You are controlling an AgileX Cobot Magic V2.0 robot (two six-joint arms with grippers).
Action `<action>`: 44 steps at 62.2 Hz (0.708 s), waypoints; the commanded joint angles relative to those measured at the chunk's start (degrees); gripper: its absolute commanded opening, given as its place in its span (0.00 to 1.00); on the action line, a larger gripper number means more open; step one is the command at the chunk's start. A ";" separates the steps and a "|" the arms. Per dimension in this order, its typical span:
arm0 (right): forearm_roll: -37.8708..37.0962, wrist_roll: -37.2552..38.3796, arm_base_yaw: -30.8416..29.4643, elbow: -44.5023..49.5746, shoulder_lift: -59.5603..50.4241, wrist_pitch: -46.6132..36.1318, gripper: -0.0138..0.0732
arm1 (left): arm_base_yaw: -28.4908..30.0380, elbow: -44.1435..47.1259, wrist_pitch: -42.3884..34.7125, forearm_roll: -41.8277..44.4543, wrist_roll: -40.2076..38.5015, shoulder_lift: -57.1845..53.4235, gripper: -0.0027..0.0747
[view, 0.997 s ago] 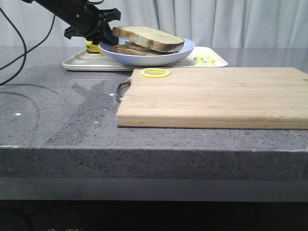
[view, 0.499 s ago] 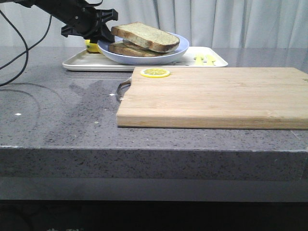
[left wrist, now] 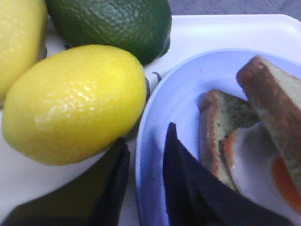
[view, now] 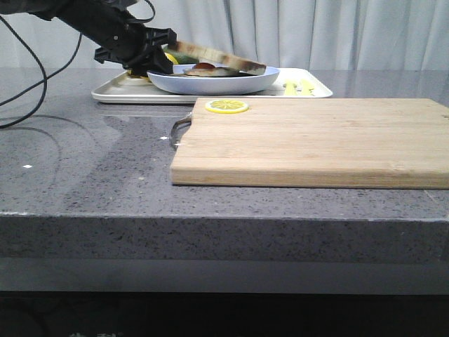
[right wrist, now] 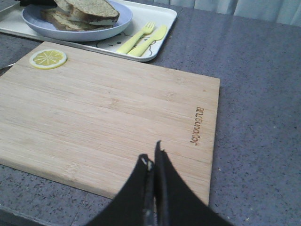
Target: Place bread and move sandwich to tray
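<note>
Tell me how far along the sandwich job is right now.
Nearly finished. Done: the bread lies on the egg sandwich, and the plate appears to rest on the tray. In hand: nothing; the left claw is open around the plate's rim. Left: pull away. The right claw is shut and empty above the cutting board.

Grey speckled stone counter [view: 84, 175] w/ pale pleated curtains [view: 316, 31] behind, soft even light.

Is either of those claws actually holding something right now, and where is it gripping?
The left gripper is open and empty around the rim of the pale blue plate carrying the sandwich, one finger inside the plate, one outside. The right gripper is shut on nothing, above the cutting board.
</note>
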 commanded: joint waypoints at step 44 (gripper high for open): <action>0.00 -0.10 -0.23 -1.46 0.23 -4.14 0.03 | 3.17 -24.94 24.97 -0.41 -3.61 -4.84 0.01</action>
